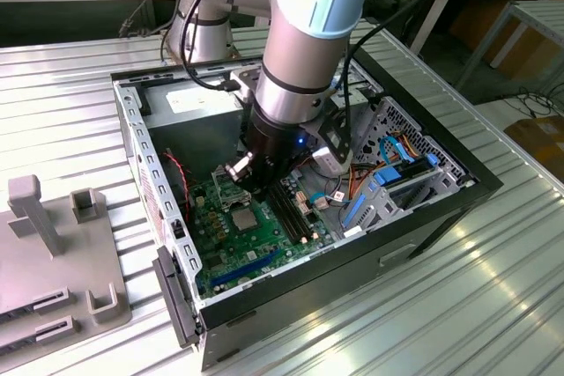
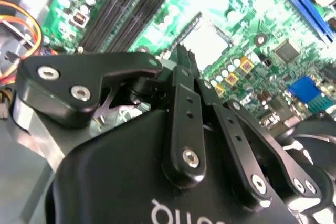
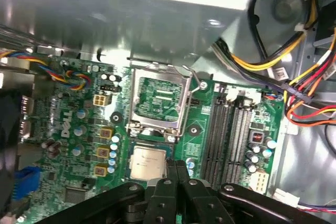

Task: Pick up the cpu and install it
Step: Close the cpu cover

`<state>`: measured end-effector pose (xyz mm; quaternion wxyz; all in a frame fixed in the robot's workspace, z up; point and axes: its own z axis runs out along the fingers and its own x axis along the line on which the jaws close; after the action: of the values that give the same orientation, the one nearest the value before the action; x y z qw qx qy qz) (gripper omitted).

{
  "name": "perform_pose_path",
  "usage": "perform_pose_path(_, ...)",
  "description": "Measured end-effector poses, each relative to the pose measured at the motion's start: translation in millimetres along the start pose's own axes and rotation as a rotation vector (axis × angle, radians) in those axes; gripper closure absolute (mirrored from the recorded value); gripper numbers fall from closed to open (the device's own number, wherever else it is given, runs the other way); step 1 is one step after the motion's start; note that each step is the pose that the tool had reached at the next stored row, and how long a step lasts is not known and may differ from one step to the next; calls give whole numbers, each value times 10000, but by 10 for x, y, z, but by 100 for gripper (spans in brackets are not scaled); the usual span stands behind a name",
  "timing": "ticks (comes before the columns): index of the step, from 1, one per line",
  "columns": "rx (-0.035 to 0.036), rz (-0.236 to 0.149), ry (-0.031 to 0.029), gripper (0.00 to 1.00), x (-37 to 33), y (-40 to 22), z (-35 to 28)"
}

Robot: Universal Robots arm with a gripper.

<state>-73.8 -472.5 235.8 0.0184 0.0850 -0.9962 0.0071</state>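
The cpu (image 3: 146, 162) is a flat silvery square lying in its socket on the green motherboard (image 3: 79, 129). It also appears as a pale square (image 2: 206, 41) in the second wrist view and as a small grey square (image 1: 250, 216) in the exterior view. The hollow metal frame (image 3: 159, 99) of the socket stands flipped open beside it. My gripper (image 3: 176, 165) hovers just above the board at the chip's edge, its black fingers (image 2: 182, 59) pressed together with nothing between them. In the exterior view the gripper (image 1: 256, 189) reaches down into the open computer case (image 1: 458, 184).
Memory slots (image 3: 231, 132) run beside the socket. Bundles of coloured cables (image 3: 294, 85) hang near the drive cage (image 1: 397, 173). A large grey metal box (image 3: 105, 19) borders the board. A grey fixture (image 1: 53, 253) stands on the ribbed table outside the case.
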Motion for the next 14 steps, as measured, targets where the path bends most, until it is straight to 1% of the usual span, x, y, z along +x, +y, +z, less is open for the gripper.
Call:
perform_pose_path(2, -18, -307, -11, 89, -3, 0, 1)
perform_pose_path(4, -19, -607, -15, 89, -4, 1, 1)
perform_pose_path(6, -6, -1269, -22, 89, -4, 0, 0)
perform_pose_path(7, -46, -1395, -35, 89, -3, 0, 0)
perform_pose_path(8, -184, -1489, -68, 89, -4, 0, 0)
perform_pose_path(9, -498, -1585, -148, 89, -5, 0, 0)
perform_pose_path(10, -757, -1670, -213, 89, -6, -1, 0)
perform_pose_path(11, -968, -1771, -264, 89, -6, -1, 0)
perform_pose_path(12, -1060, -1917, -284, 89, -6, 0, 0)
perform_pose_path(13, -1074, -2028, -283, 89, -6, 0, 0)
perform_pose_path(14, -1075, -2222, -276, 89, -6, 0, -1)
